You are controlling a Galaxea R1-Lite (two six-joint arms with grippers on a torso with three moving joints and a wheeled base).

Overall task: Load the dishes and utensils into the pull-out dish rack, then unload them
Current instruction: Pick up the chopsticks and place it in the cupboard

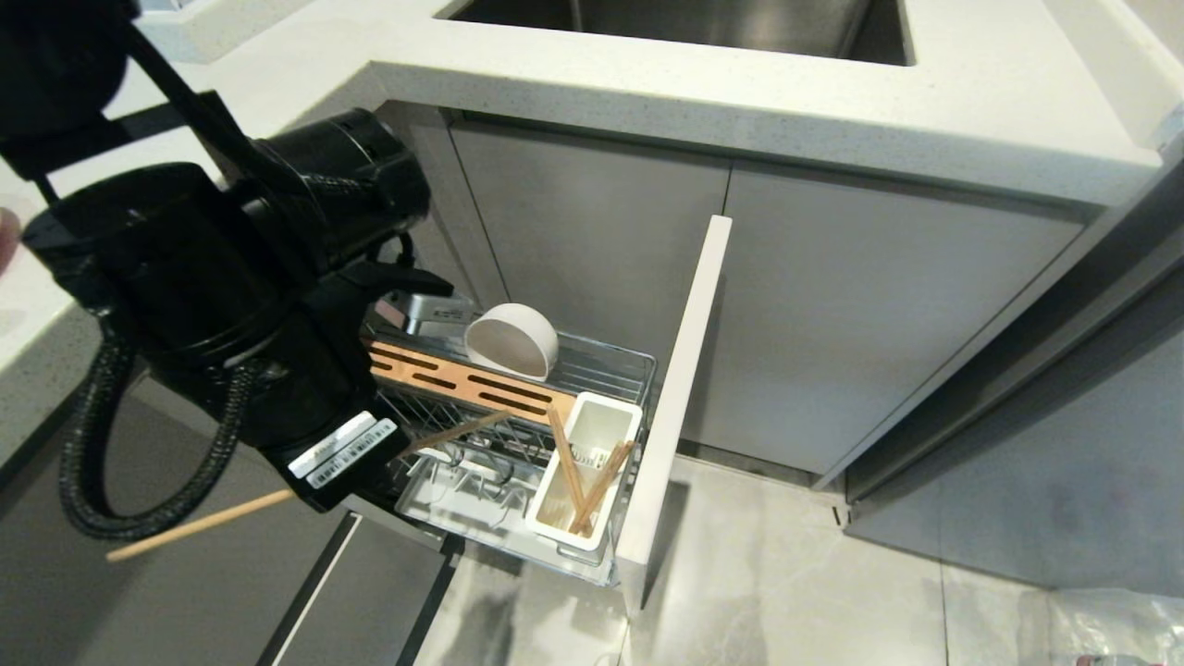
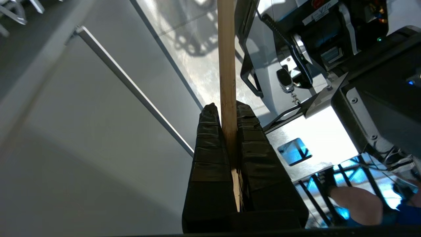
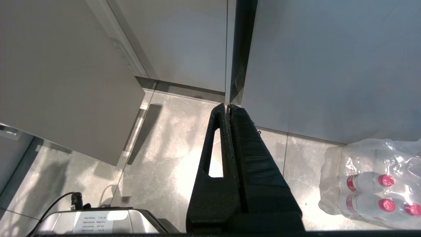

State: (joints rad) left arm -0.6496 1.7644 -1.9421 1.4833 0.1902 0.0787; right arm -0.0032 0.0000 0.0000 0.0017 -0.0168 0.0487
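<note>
My left tool [image 2: 228, 115] clenched on long light-wooden chopstick [image 2: 227, 65], beside chrome wire pull-out rack [image 1: 601, 356]. Likely loading; next: carry to utensil cup.

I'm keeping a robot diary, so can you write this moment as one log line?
left tool: shut on chopstick | right tool: shut, empty, parked | bowl: in dish rack | utensil cup: holds chopsticks

bowl [image 1: 511, 340] perhaps blocks rack's [image 1: 606, 363] rear; front free.
</note>
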